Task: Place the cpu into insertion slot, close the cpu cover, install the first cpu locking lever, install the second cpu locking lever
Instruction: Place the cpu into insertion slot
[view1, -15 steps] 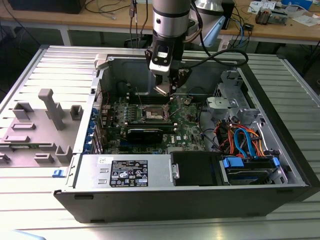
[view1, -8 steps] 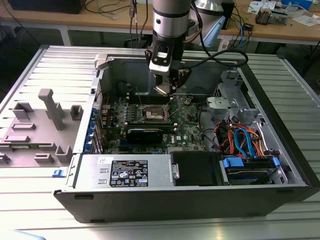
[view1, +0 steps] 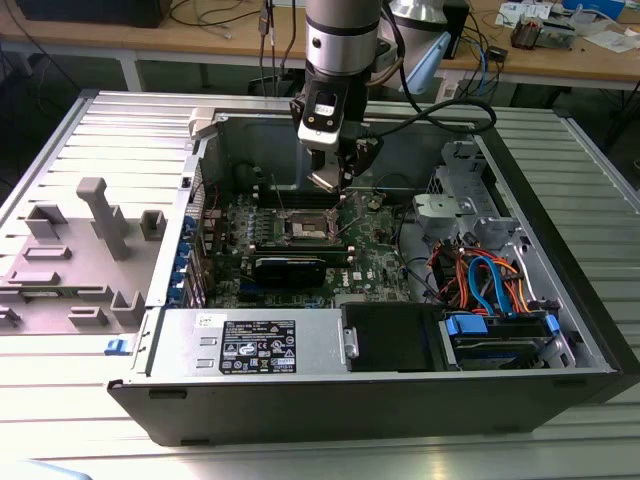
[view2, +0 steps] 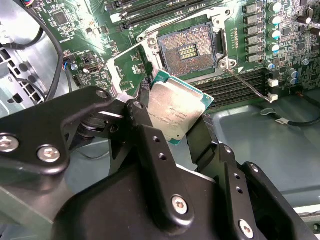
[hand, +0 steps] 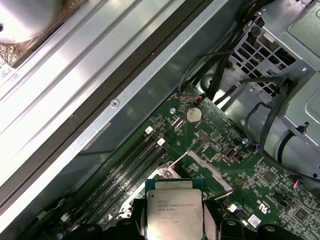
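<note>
The gripper (view1: 337, 175) clamps the tilted cpu (view2: 176, 110) by its edges between its fingers (view2: 136, 117). In the exterior view it hangs at one o'clock from the uncovered insertion slot (view1: 305, 232).

A ribbed silvery aluminium worktop (view1: 60, 420) of long parallel slats spans the exterior view, its grooves running from side to side. Past its far corner on the exterior view's left stands a light wooden bench (view1: 200, 42) on a white leg (view1: 131, 72), with black cables (view1: 215, 14) strewn over its top. Past the opposite far corner is a second wooden bench (view1: 570, 62) carrying white papers (view1: 610, 40) and small boxes (view1: 540, 30). The space beneath both benches lies dark. The light is even, leaving a soft sheen on the slats.
</note>
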